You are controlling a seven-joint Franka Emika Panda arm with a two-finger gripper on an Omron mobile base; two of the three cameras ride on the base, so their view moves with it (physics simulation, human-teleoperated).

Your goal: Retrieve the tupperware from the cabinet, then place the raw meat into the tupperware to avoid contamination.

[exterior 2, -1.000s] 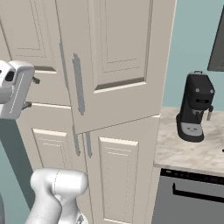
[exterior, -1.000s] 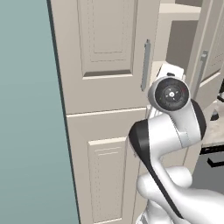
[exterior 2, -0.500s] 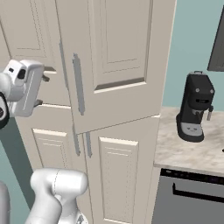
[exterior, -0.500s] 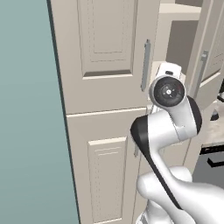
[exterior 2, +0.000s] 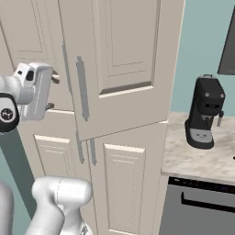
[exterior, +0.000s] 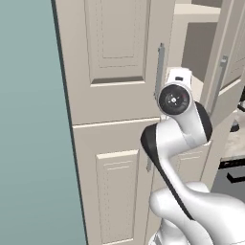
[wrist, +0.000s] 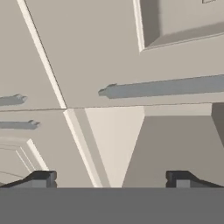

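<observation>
The beige cabinet point(exterior: 119, 95) has its upper right door point(exterior 2: 119, 59) swung partly open, grey bar handle point(exterior 2: 82, 87) facing out. My gripper point(exterior 2: 54, 92) is open, level with the gap at the door's edge, fingers pointing at the cabinet. In the hand view the gripper point(wrist: 111, 179) has nothing between its fingertips point(wrist: 41, 178). It looks past the closed upper left door's handle point(wrist: 162, 87) into a wedge of the cabinet's inside point(wrist: 175, 144). The left base view shows a bare shelf recess point(exterior: 201, 48) behind the arm. The tupperware and the raw meat are out of view.
A black coffee machine point(exterior 2: 204, 112) stands on the marbled counter point(exterior 2: 197, 160) to the right of the cabinet, with a dark dishwasher front point(exterior 2: 197, 206) below. A teal wall point(exterior: 28, 143) lies left of the cabinet. Lower doors point(exterior 2: 124, 183) are closed.
The hand has moved to the right, closer to the cabinet's open door edge. The door stands as before and the jaws stay wide.
</observation>
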